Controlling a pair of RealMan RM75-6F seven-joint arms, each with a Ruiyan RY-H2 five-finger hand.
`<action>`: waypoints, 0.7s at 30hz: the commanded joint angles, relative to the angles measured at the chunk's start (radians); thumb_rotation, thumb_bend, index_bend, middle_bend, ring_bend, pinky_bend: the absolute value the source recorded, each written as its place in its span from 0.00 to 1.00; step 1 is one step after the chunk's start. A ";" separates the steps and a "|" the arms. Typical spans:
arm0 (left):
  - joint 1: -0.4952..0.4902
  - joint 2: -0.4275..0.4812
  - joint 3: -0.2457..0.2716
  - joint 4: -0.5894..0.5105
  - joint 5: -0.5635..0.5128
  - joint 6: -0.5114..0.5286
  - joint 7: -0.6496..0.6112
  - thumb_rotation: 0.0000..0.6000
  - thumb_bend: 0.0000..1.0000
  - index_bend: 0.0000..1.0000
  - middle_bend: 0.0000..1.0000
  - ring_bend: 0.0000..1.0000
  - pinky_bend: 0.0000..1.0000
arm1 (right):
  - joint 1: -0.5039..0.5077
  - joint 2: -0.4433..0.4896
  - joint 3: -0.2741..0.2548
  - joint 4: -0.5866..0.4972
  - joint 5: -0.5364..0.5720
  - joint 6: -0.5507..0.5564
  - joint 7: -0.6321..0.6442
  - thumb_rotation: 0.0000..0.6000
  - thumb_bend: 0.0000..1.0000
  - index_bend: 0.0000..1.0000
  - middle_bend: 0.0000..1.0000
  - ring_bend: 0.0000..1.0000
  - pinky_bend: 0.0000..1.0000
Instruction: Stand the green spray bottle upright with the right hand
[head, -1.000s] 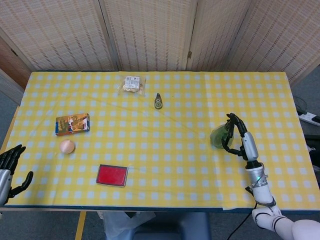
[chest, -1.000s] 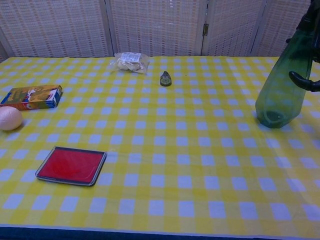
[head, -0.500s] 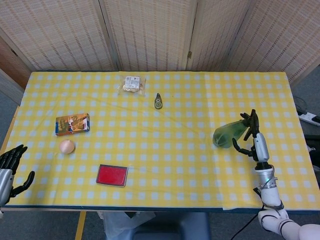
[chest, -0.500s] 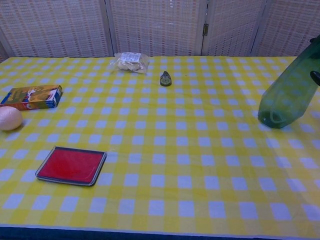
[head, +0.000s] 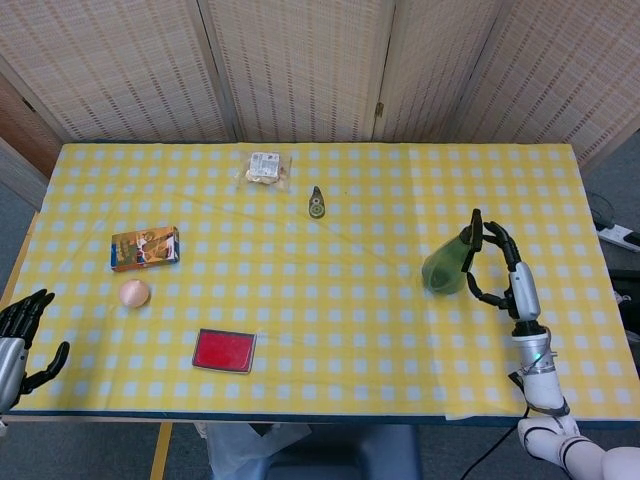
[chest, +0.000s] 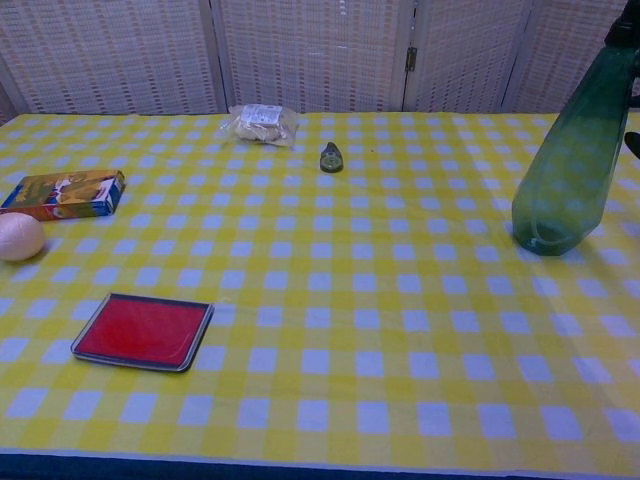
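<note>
The green spray bottle (head: 445, 268) stands on its base at the right of the yellow checked table (head: 330, 300), leaning a little toward my right hand (head: 503, 272). That hand's fingers curve around the bottle's upper part from the right. In the chest view the bottle (chest: 566, 165) rises almost upright, its dark spray head at the frame's top right corner; only a fingertip of the right hand (chest: 633, 146) shows at the edge. My left hand (head: 20, 335) hangs off the table's front left corner, fingers apart and holding nothing.
A snack packet (head: 265, 167) and a small dark green item (head: 316, 203) lie at the back centre. On the left are an orange box (head: 145, 248), a pale ball (head: 134, 293) and a flat red case (head: 224, 350). Wicker screens stand behind the table.
The bottle leaned further to the right half a second ago and has come back up to nearly upright. The right hand has moved slightly right. The left hand is still.
</note>
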 joint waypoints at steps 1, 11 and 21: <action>0.000 0.000 0.000 0.000 0.001 0.001 0.000 0.09 0.42 0.00 0.09 0.10 0.13 | -0.003 0.007 -0.001 -0.007 -0.002 0.001 -0.002 1.00 0.42 0.00 0.12 0.18 0.05; -0.001 -0.001 0.001 -0.002 0.002 0.000 0.007 0.09 0.42 0.00 0.09 0.10 0.13 | -0.037 0.056 -0.014 -0.073 -0.014 0.024 -0.013 1.00 0.42 0.00 0.11 0.18 0.04; 0.000 -0.001 0.002 -0.003 0.004 0.002 0.010 0.09 0.42 0.00 0.09 0.10 0.13 | -0.166 0.210 -0.101 -0.224 -0.079 0.147 -0.191 1.00 0.41 0.00 0.08 0.12 0.00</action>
